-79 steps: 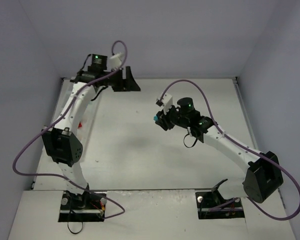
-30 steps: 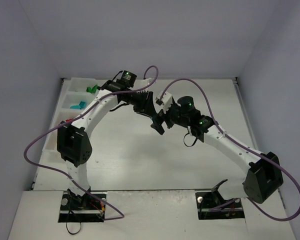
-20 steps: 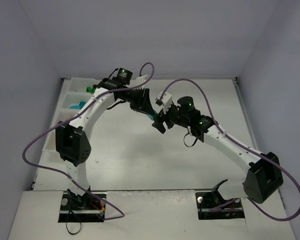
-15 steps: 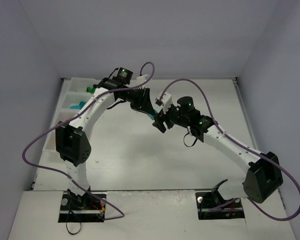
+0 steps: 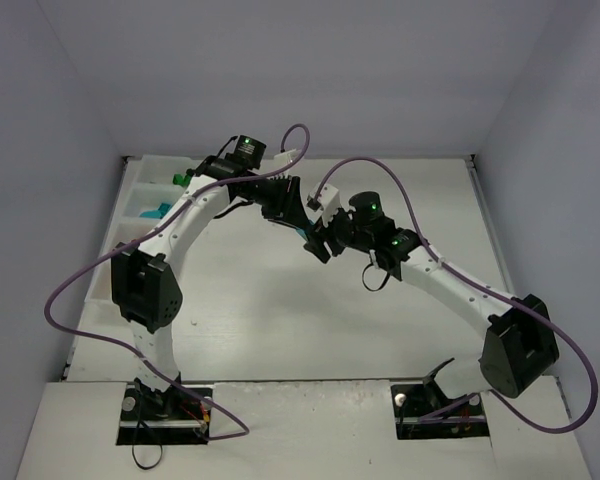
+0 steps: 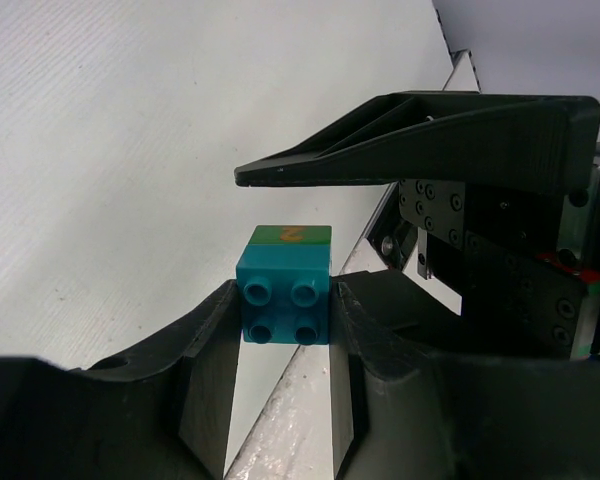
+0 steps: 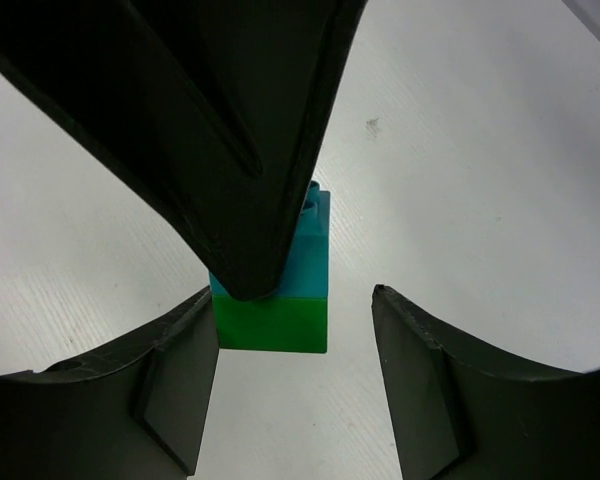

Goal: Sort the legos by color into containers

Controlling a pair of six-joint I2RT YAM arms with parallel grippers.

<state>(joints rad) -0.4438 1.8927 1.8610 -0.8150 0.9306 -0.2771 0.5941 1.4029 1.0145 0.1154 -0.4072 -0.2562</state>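
A two-brick lego clump, teal brick (image 6: 285, 298) stuck to a green brick (image 6: 290, 235), hangs above the table mid-scene (image 5: 306, 237). My left gripper (image 6: 285, 312) is shut on the teal brick. My right gripper (image 7: 293, 322) faces it from the other side, jaws straddling the green brick (image 7: 270, 323). That brick touches one finger (image 7: 180, 370), and a clear gap separates it from the other finger (image 7: 420, 370), so the right gripper is open. The containers are a white tray (image 5: 132, 196) at far left, holding a green lego (image 5: 183, 178) and a teal lego (image 5: 158, 210).
Both grippers (image 5: 308, 230) meet nose to nose above the table's middle. The left arm's purple cable (image 5: 80, 290) loops out to the left. The enclosure walls close in at the back and both sides.
The left arm moved further in and down and closed on the clump, then held still. The right jaws have widened around the green brick, and the right arm shifted slightly.
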